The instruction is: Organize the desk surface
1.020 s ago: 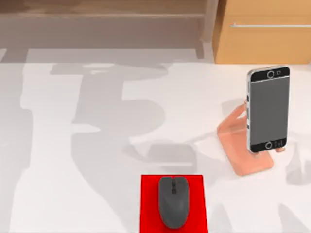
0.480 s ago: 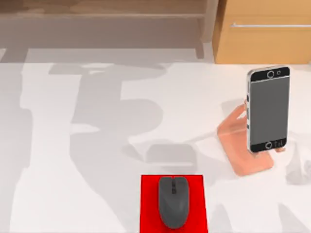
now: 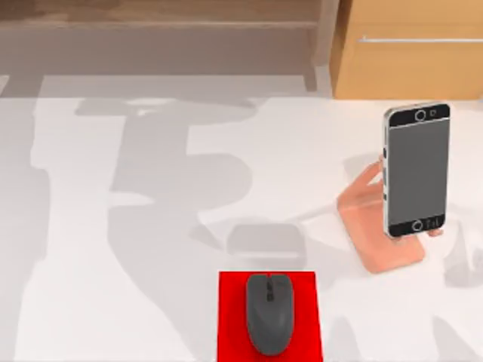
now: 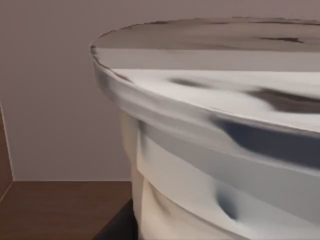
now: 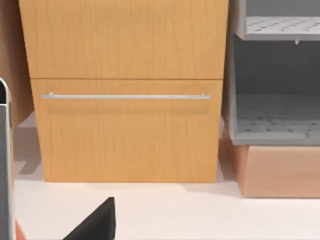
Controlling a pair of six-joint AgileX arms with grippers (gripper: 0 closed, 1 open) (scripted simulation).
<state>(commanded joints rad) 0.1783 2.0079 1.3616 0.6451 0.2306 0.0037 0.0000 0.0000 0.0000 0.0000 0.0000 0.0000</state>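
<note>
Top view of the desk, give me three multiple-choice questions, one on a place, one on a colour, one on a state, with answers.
1. Where does the mouse lie?
A. on the mat
B. on the cabinet
C. beside the phone

2. What colour is the mat?
A. blue
B. red
C. green

3. How does the phone sit?
A. flat on the desk surface
B. inside a drawer
C. propped on the stand

Answers: 1 A, the mat shows all round the mouse. 2 B, it is plainly red. 3 C, the orange stand carries it above the desk surface.

An office desk: mouse [image 3: 269,323] on red mat [image 3: 231,317], phone [image 3: 416,170] on stand [image 3: 377,234], wooden cabinet [image 3: 411,49].
</note>
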